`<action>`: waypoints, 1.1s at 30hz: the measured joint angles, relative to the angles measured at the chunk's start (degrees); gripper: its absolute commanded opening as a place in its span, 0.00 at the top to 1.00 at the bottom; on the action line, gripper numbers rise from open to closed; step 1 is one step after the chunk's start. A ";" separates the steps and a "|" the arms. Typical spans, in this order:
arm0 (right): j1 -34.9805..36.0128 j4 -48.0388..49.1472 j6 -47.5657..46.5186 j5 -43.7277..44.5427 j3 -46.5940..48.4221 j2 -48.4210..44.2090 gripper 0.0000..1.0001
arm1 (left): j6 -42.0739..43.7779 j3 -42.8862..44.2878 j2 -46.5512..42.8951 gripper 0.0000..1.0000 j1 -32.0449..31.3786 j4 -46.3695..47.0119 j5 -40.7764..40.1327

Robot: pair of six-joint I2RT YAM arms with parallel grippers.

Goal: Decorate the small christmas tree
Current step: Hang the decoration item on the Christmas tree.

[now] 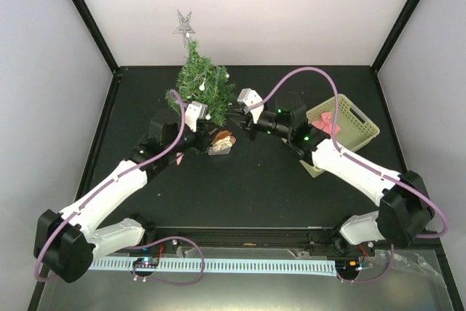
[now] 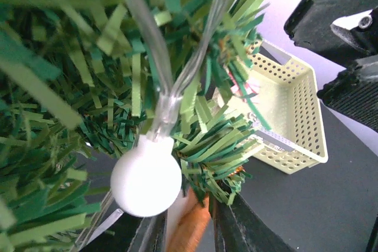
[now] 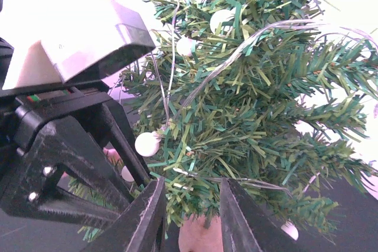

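The left jaws stand slightly parted, low against the small christmas tree (image 1: 202, 84), with a blurred orange-brown shape (image 2: 188, 228) in their gap. The right jaws, likewise released, are up beside its branches. The tree stands upright toward the far side of the desk (image 1: 255, 187), hung with white bulbs (image 2: 146, 182).

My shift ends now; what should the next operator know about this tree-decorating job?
The small christmas tree stands upright at the back of the table. Beside its branches, from opposite sides, left hand and right hand: jaws slightly parted, nothing clearly held.
Done: star on top, light string draped on.
To do, likely: brown ornament on the table, pink item in the basket.
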 measured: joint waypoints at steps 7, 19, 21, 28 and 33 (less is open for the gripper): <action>0.00 -1.16 1.09 1.46 -1.44 -2.78 0.67 | -0.07 -0.52 -2.67 0.72 0.00 -0.28 0.00; 0.00 -4.33 3.80 2.86 -4.72 -9.46 0.41 | 0.07 -0.92 -6.19 0.44 0.00 -2.47 0.24; 0.00 -5.05 4.57 3.06 -5.44 -10.84 0.35 | 0.02 -0.92 -6.88 0.37 0.00 -3.04 0.44; 0.00 -12.04 8.59 8.28 -5.86 -15.54 0.00 | -0.15 -0.85 -10.56 0.02 0.00 -5.68 1.31; -0.20 -19.21 9.90 17.40 -3.32 -17.29 0.00 | -0.52 -0.22 -15.37 0.01 0.00 -8.07 1.49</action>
